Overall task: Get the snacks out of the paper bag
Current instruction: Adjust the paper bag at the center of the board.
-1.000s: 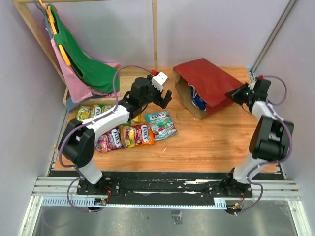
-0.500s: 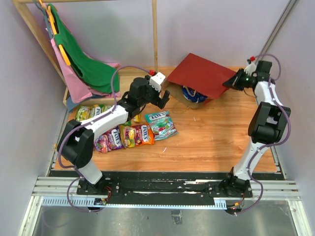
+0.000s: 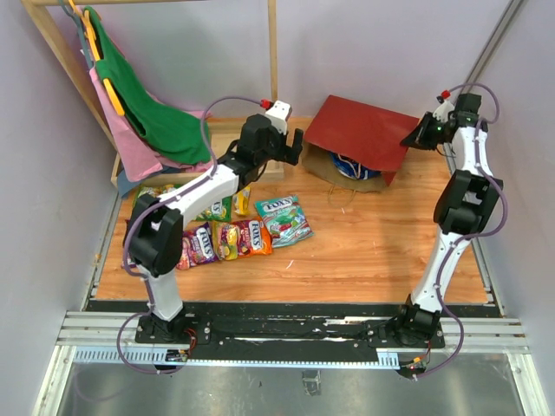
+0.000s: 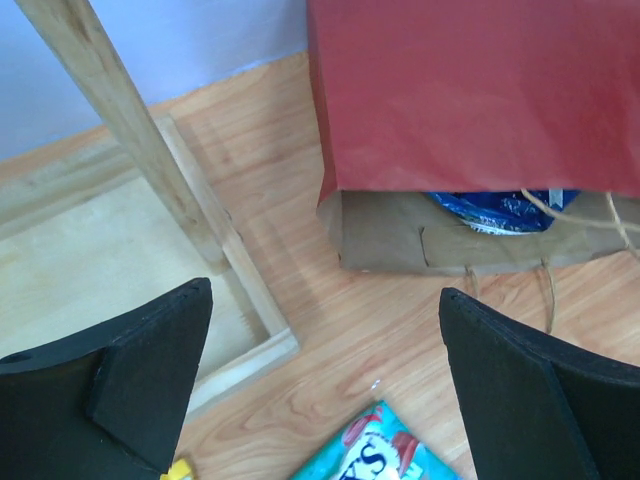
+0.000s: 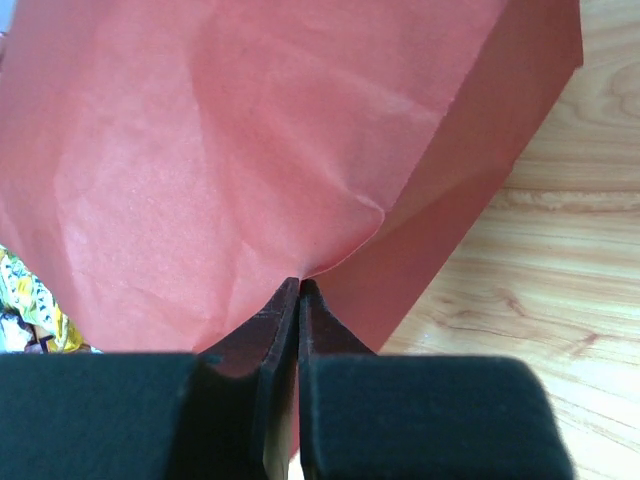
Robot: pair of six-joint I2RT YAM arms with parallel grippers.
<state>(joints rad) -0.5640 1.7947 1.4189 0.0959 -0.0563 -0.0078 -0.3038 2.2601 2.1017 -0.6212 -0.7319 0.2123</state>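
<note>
**Snacks: the blue chip bag lies in the paper bag's mouth, ahead and right of the open left jaws**

Nearest the arm bases, the candy packets (image 3: 247, 230) lie spread on the left half of the surface (image 3: 381, 251), outside the bag. Beyond them the left gripper (image 3: 290, 149) hovers with its jaws spread wide and nothing between them, pointing toward the mouth of the paper bag (image 3: 360, 130).

In the left wrist view that mouth faces the jaws. The brown lower lip lies flat on the wood and the red upper panel stands over it. The blue chip bag (image 4: 500, 208) shows in the gap — ahead of the jaws and off to their right, not centred between them. Only a strip of it shows, running crosswise to the line of approach. Whether more packets lie behind it cannot be told.

Farthest back, at the right rear, the right gripper (image 5: 299, 285) has its jaws clenched on a pinch of red paper near the bag's closed end, apparently holding that end up so the bag slopes toward its mouth.

The left arm is the free one, so the reach looks to be its to make — with a shift rightward first, to centre the gap on the blue bag before going in under the red panel.
</note>
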